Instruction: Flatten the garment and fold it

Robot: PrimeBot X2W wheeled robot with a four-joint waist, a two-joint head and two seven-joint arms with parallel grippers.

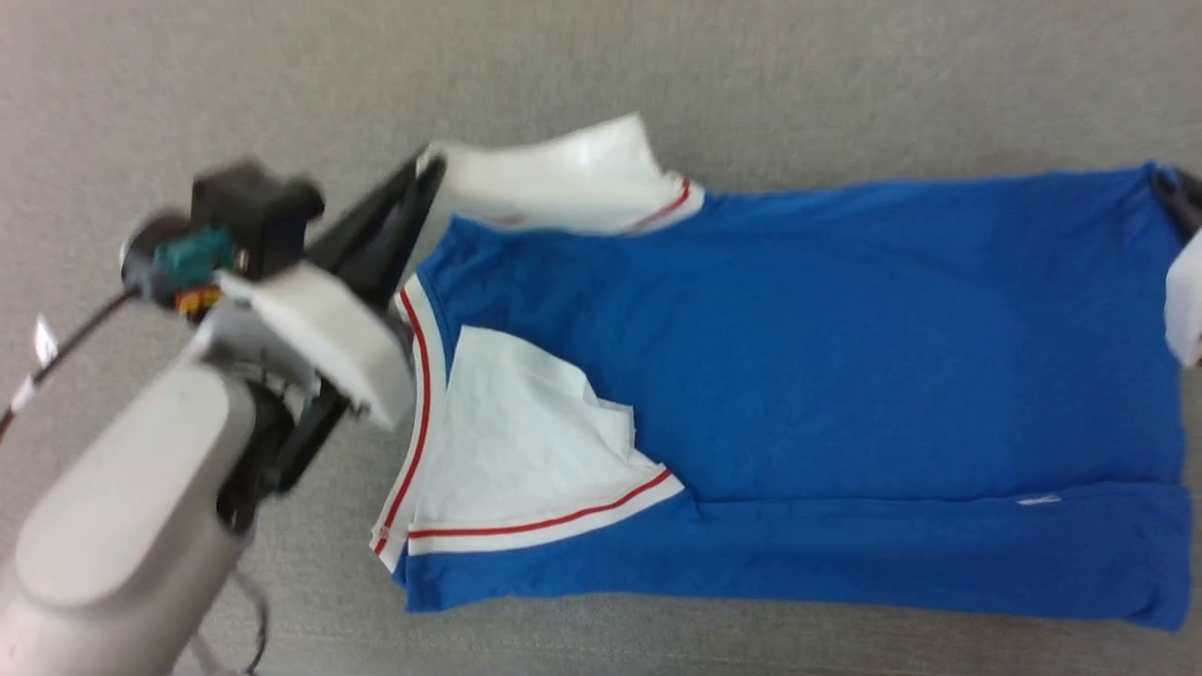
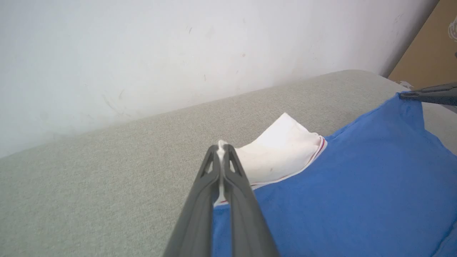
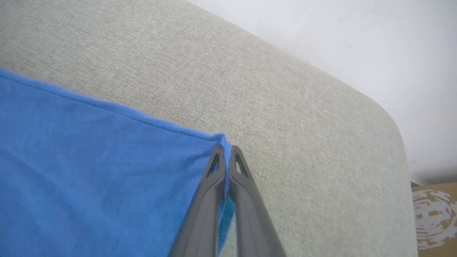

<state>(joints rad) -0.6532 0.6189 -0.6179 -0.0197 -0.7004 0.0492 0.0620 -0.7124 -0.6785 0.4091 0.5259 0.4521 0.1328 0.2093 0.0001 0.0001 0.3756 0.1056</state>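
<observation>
Grey, cloth-covered table (image 1: 601, 66), rounded at the corner, standing against a white wall (image 2: 142, 53). Lying on it lengthwise, a blue shirt (image 1: 845, 329), neck to the left, hem to the right. Long crease along the near side. Near sleeve (image 1: 526, 451) laid flat on the blue cloth; far sleeve (image 1: 563, 178) raised off the table.

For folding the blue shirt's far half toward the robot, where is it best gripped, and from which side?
Pinch the garment at its far edge's ends: the far white sleeve from the collar side, the hem corner from the hem side. Both are thin free edges; left claw and right claw are shut there.
</observation>
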